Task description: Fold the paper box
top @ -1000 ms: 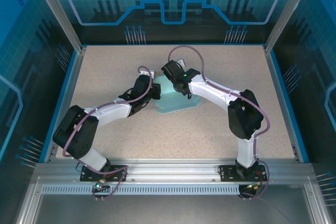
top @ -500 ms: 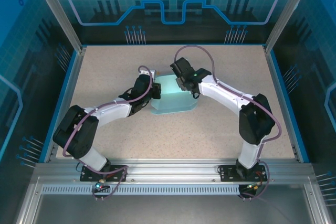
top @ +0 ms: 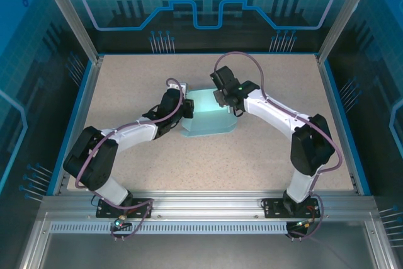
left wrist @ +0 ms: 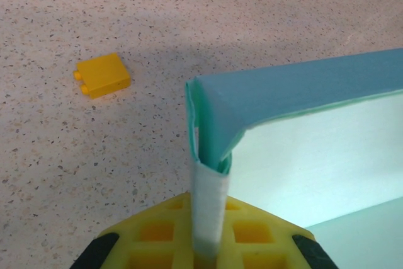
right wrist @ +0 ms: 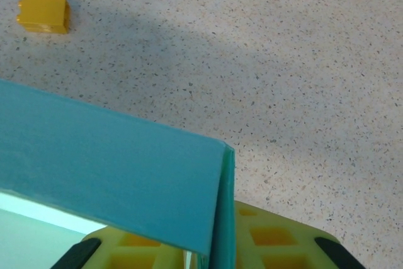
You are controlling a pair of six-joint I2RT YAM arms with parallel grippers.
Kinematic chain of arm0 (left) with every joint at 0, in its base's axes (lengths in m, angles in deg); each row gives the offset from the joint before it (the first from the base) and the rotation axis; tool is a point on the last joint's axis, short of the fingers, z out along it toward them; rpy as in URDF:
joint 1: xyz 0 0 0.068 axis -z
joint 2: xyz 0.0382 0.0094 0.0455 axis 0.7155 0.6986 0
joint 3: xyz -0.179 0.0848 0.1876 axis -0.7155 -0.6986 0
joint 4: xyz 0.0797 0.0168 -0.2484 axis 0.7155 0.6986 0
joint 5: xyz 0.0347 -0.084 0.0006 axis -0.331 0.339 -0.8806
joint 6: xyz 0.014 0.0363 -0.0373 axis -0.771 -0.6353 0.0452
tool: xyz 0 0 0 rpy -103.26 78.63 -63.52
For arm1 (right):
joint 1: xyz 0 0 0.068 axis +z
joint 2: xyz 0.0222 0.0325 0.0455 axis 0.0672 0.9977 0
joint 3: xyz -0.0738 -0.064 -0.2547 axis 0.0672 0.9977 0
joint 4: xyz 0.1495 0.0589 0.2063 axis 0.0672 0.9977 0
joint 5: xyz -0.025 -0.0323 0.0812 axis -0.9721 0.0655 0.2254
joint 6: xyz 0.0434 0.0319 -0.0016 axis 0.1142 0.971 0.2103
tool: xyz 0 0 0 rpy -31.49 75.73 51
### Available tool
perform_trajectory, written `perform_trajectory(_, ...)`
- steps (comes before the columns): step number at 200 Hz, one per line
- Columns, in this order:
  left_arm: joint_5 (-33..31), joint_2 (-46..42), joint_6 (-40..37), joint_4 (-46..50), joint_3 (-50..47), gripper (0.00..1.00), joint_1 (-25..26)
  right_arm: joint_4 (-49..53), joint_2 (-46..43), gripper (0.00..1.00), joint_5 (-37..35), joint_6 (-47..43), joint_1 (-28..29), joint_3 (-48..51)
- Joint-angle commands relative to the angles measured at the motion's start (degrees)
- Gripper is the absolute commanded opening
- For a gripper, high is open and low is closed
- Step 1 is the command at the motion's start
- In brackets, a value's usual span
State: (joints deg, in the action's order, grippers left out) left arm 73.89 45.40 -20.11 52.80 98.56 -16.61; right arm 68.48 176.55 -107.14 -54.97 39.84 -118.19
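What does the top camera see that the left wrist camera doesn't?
Top view: the left arm and right arm reaching in from both sides, and the right pincer at the box. Left wrist view: up close, the left pincer shut on a thin edge of the box's card. Both: the blue box and the speckled table.

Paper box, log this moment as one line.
paper box: partly folded, wall upright | left gripper: shut on one end | right gripper: at other end, grip unclear | yellow block: lying apart
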Motion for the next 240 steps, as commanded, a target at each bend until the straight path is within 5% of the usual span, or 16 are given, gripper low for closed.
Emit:
perform_trajectory(1, 0.9, -0.8, -1.5, 0.4, 1.2, 0.07, 0.3, 2.3, 3.2, 0.21, -9.7, -0.3, 0.7, -2.3)
perform_trajectory(25, 0.6, -0.7, -1.7, 0.5, 1.2, 0.07, 0.3, 3.9, 5.1, 0.21, -13.3, -1.0, 1.7, -3.8)
perform_trajectory(72, 0.1, -0.3, -1.8, 0.7, 1.2, 0.07, 0.4, 0.9, 1.9, 0.30, -5.1, -0.8, 1.7, -2.3)
perform_trajectory(137, -0.4, 0.1, -2.2, 1.1, 1.7, 0.07, 0.4, -1.5, -4.3, 0.59, 7.2, 1.4, 2.0, 1.3)
perform_trajectory(240, -0.5, -0.5, -2.5, 1.0, 1.8, 0.07, 0.4, -1.2, -9.9, 0.59, 7.8, 8.5, 2.8, 11.5)
